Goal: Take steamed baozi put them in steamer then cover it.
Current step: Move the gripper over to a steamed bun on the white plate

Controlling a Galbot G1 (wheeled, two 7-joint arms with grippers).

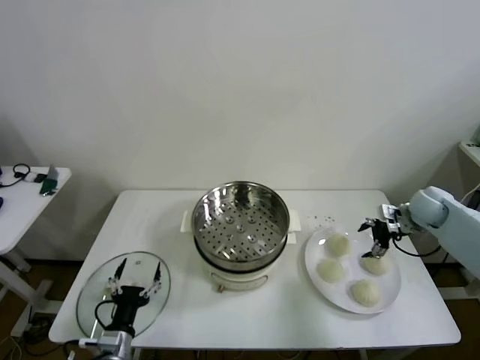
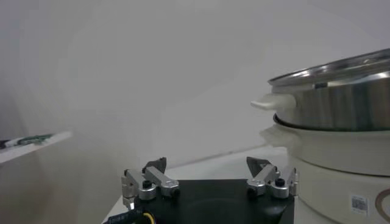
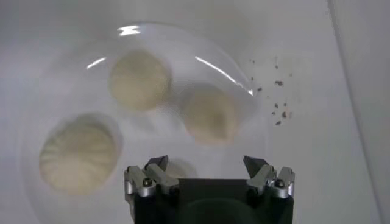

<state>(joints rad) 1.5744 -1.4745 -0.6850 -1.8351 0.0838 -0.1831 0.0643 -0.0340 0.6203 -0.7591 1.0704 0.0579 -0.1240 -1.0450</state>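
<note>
Head view, glass lid [image 1: 124, 294] beside empty steamer [image 1: 241, 217], baozi [image 1: 339, 244] on plate [image 1: 315, 251]

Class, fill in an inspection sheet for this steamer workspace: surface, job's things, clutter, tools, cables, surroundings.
Surface: white table.
Job's things: four baozi on a white plate; steamer centre, basket holding nothing; glass lid on the table at the robot's left, off the steamer.
Clutter: dark crumbs beside the plate.
Tools: left tool open over the lid; right tool open above the plate, holding nothing.
Cables: black cable at the right arm.
Surroundings: plain wall; side table with small items.
</note>
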